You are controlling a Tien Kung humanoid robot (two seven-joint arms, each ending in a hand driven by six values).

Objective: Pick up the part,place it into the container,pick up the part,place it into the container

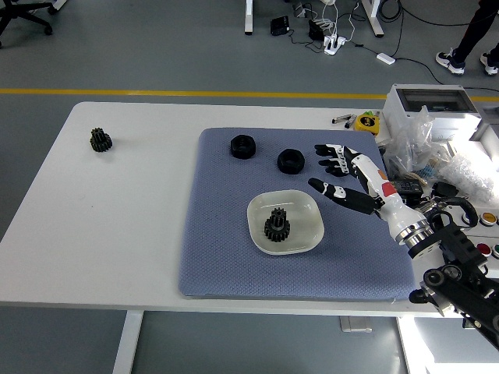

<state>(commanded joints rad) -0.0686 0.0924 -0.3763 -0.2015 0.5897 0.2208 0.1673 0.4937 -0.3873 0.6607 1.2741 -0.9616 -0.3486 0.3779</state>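
Note:
A white bowl sits on the blue mat with one black gear in it. My right hand is open and empty, fingers spread, above the mat just right of the bowl and of a black ring part. It covers the spot where a third small black part lay. Another black ring part lies at the mat's back. A black gear stands far left on the bare table. My left hand is not in view.
At the right table edge stand a grey box, crumpled plastic bags and a button panel. A yellow tape measure and pens lie behind the mat. A person's feet show at the top right.

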